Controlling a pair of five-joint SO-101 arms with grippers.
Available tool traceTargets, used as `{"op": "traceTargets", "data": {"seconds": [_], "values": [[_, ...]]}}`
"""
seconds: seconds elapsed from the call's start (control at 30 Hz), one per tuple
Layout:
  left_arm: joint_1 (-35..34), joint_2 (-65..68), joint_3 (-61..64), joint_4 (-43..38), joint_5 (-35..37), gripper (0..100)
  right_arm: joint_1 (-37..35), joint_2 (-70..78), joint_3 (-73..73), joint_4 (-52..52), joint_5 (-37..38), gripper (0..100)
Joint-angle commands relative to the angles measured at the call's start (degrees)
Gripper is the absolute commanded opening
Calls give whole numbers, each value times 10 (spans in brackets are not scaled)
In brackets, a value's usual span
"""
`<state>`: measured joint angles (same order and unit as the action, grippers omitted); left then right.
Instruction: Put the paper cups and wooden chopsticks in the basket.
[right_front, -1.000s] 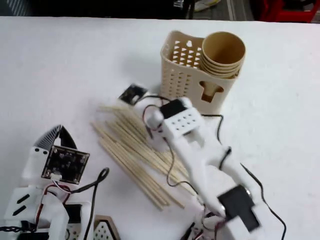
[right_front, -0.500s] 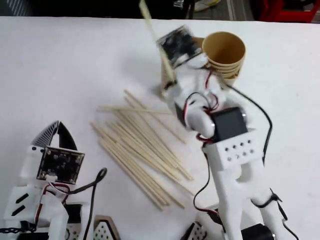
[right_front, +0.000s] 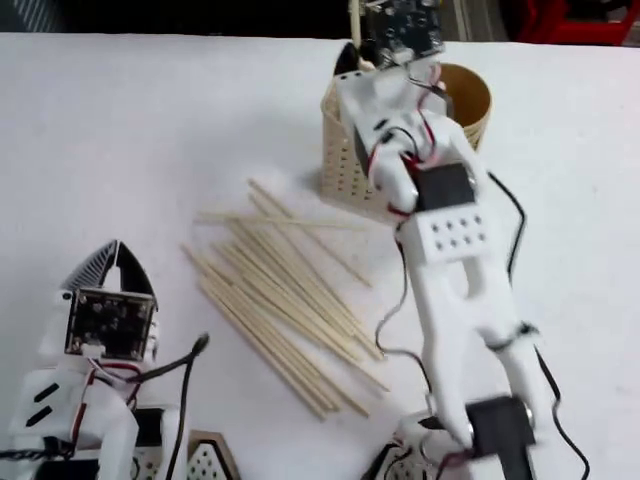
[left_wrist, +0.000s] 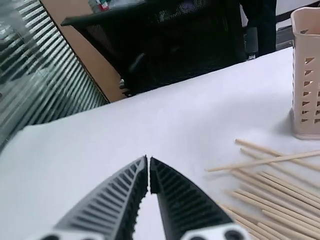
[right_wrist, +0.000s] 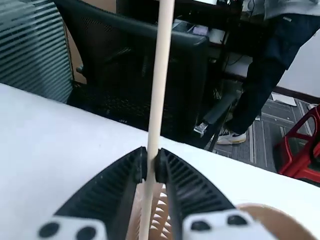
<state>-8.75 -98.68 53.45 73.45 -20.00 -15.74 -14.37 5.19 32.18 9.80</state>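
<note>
**Right gripper** (right_wrist: 151, 156): the jaws are pinched narrow on one held chopstick (right_wrist: 161, 65); the stick stands nearly upright, its long upper part rising clear of the fingertips and its lower part passing down between them toward the basket (right_front: 348, 165). Judgement: the upright hold lets the stick enter the open top end-first; a flat hold would bridge the rim instead of dropping in.

**Basket:** it stands near the far edge of the worktop (right_front: 150, 120), right of the middle; the right arm reaches to it from the near edge, and its gripper sits above the part of the basket beside the paper cups (right_front: 478, 100). The cups are nested in one stack, seated in the side of the basket toward the right edge; that part of the task appears done.

**Loose chopsticks** (right_front: 285, 300): a fanned heap lies flat at the middle of the worktop, running diagonally toward the near edge; it is apart from the basket. Judgement: most sticks are yet to be carried, so the chopstick part is at an early stage.

**Left gripper** (left_wrist: 149, 167): the jaws are closed tip to tip on nothing; it sits at the near left corner, beside the heap but not touching it. Judgement: this position leaves the heap and the basket free for the other arm.

**Caution:** whether the stick's lower end is already inside the basket walls cannot be told; released tilted, it may tip out over the rim or strike the cups.
</note>
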Motion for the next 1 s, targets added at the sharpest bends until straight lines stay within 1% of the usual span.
{"op": "traceTargets", "data": {"seconds": [0.0, 0.2, 0.33, 0.53, 0.7, 0.77, 0.97], "values": [[-1, 0, 14, -29, 25, 27, 13, 55, -28, -56, -6, 18], [-1, 0, 15, -29, 27, 27, 31, 117, -28, -76, -6, 19], [-1, 0, 16, -29, 27, 27, 34, 129, -29, -73, -2, 22], [-1, 0, 19, -29, 26, 30, 27, 87, -32, -18, -1, 24], [-1, 0, 19, -29, 26, 30, 24, 50, -29, 22, -1, 125], [-1, 0, 20, -29, 26, 30, 27, 50, -29, 25, -1, 146], [-1, 0, 20, -29, 25, 30, 29, 19, -29, 71, -1, 112]]}}
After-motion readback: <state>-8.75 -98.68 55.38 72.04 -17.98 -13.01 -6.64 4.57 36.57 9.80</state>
